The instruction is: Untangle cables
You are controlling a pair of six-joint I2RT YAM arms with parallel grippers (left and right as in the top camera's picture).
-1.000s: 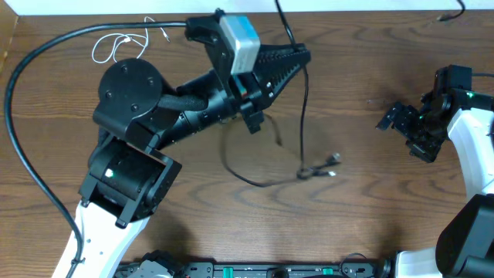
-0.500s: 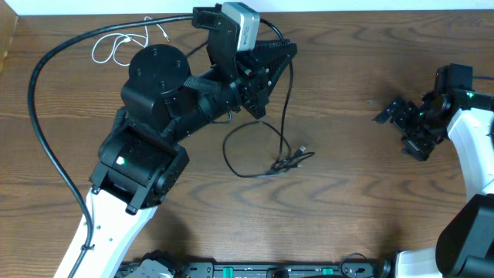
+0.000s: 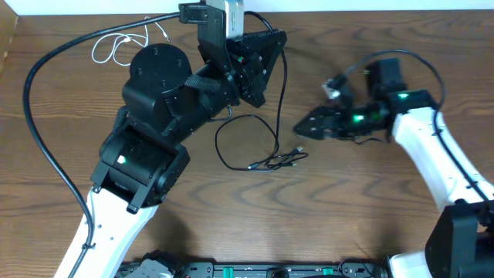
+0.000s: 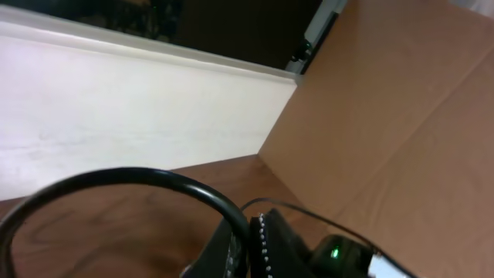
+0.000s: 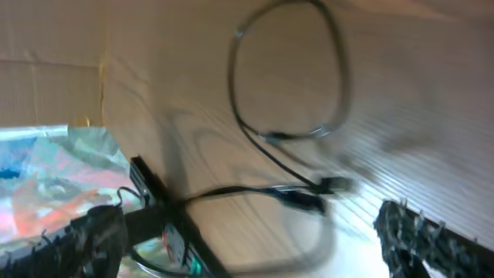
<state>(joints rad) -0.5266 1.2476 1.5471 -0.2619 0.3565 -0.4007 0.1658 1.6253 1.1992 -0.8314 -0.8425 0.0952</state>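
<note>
My left gripper (image 3: pixel 261 55) is near the table's far edge, shut on a thin black cable (image 3: pixel 279 100). That cable hangs down to a bundle of plug ends (image 3: pixel 287 161) on the wood. A second black cable makes a loop (image 3: pixel 220 147) beside the bundle. In the left wrist view the jaws (image 4: pixel 255 247) are pressed together around a black cord. My right gripper (image 3: pixel 307 127) is open and empty, just above and right of the plug ends. The right wrist view shows its spread fingers (image 5: pixel 247 247) below the blurred loop (image 5: pixel 340 85) and plugs (image 5: pixel 324 185). The white cable (image 3: pixel 120 45) lies at the far left.
The left arm's thick black wire (image 3: pixel 31 116) arcs over the left of the table. The left arm's bulky body (image 3: pixel 154 100) covers the table's left centre. A white wall strip (image 4: pixel 116 100) runs along the far edge.
My right arm has swung left from the table's right side to just beside the plug ends. My left gripper has moved back and left with the black cable, dragging the loop and plugs left.
</note>
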